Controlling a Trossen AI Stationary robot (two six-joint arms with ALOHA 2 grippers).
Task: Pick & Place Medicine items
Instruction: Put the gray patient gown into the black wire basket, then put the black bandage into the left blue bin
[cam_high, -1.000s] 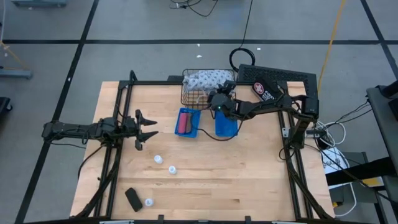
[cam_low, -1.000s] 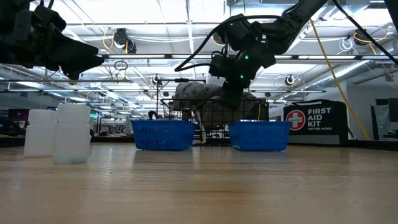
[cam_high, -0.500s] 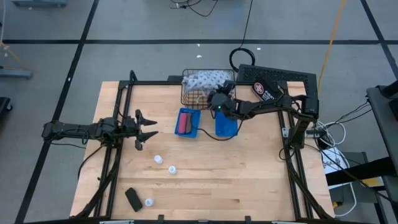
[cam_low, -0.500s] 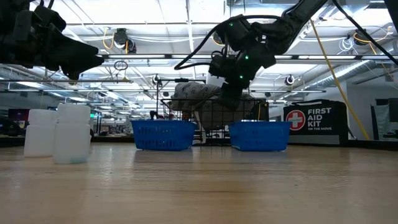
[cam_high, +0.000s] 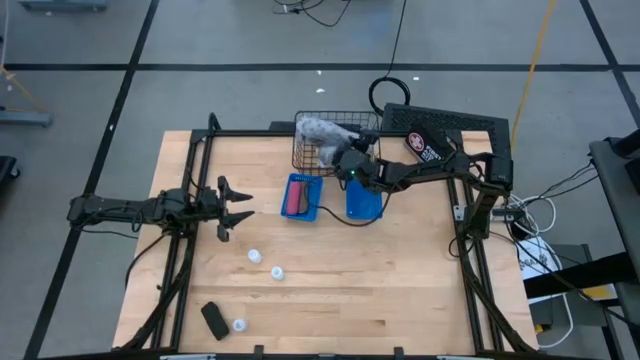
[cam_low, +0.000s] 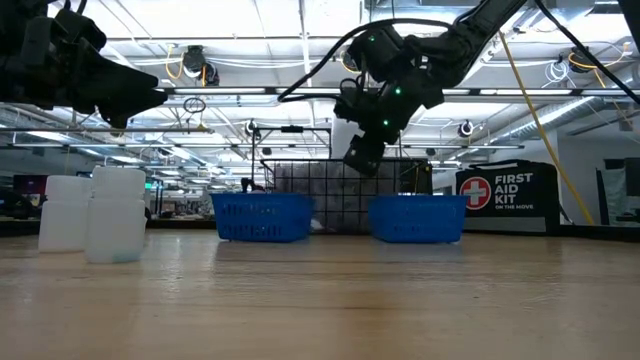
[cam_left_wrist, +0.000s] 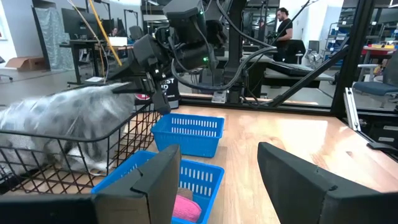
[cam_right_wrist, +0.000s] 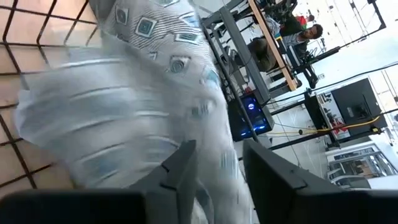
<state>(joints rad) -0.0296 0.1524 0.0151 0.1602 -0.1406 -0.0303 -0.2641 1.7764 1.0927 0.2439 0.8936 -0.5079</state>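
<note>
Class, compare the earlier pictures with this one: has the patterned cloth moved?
Yes. The patterned cloth has dropped lower inside the wire basket; in the low view it no longer bulges above the basket's rim.

Bench (cam_high: 400, 290): pale, matt wood. Wire basket (cam_high: 305, 150): thin dark metal. Two blue bins (cam_low: 262, 217): ribbed plastic. Patterned cloth (cam_right_wrist: 124, 112): soft grey-blue fabric. Bottles (cam_low: 95, 215): translucent white plastic.

The patterned cloth (cam_right_wrist: 130, 106) is motion-blurred; the pink piece (cam_left_wrist: 186, 208) is cut off.

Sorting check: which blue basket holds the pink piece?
The left small blue plastic basket, nearer the left gripper; the right blue basket shows none.
</note>
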